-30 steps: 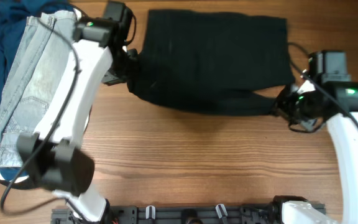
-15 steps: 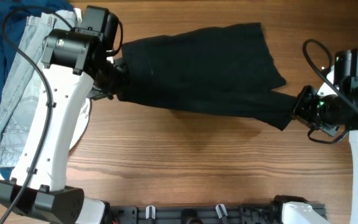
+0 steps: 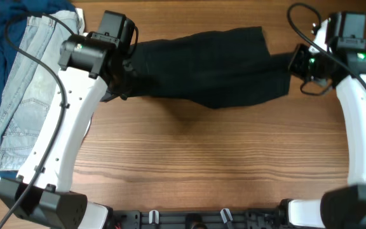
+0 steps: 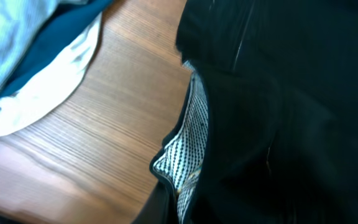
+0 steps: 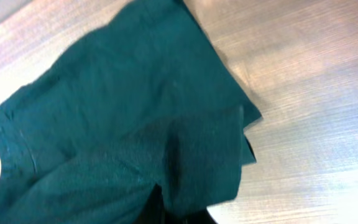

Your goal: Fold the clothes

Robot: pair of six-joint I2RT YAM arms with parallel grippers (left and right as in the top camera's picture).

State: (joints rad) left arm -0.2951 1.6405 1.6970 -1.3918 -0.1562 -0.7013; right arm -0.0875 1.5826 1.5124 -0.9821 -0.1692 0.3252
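Black shorts [image 3: 208, 70] (pale checked lining [image 4: 188, 143])

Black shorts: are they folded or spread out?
Half folded. The black shorts stretch between left end effector and right end effector, one layer lying over another, edges uneven.
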